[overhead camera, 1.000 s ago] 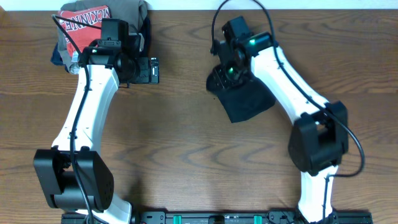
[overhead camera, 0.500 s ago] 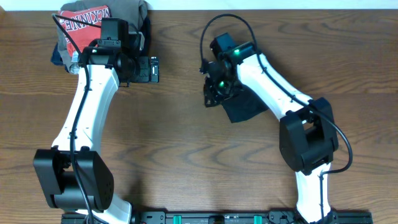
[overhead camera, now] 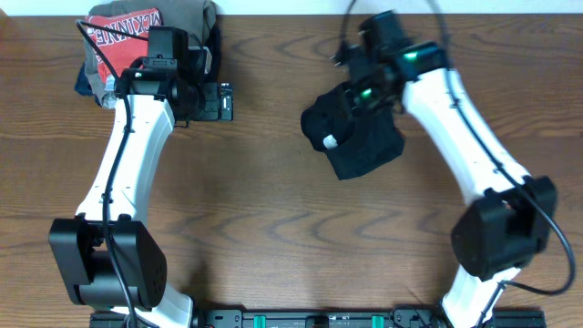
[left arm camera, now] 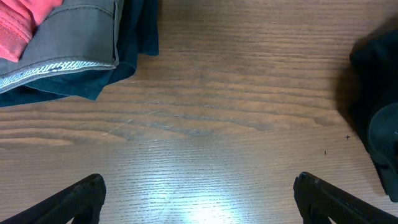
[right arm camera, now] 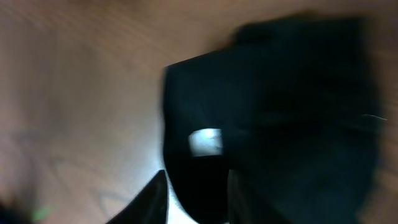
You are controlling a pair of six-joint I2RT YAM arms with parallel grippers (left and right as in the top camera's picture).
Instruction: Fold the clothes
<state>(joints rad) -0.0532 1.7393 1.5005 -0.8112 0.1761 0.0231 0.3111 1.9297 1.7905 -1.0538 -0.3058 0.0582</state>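
Gently settle the right gripper (overhead camera: 360, 96) onto one edge of the black garment (overhead camera: 364, 146) crumpled beneath its fingertips (cannot tell through blur whether pinching or parted) and leave the left gripper (left arm camera: 199, 196), fingers spread wide, idle short of the folded pile (left arm camera: 62, 43)

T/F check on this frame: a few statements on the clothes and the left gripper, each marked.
1. The left gripper is shut on the black garment. False: its fingers stand wide apart over bare table, holding nothing.
2. The black garment shows a small white tag. True.
3. The black garment lies on top of the clothes pile. False: the pile sits at the far left corner, and the garment lies apart from it on the right half.
4. The pile includes a red item. True.
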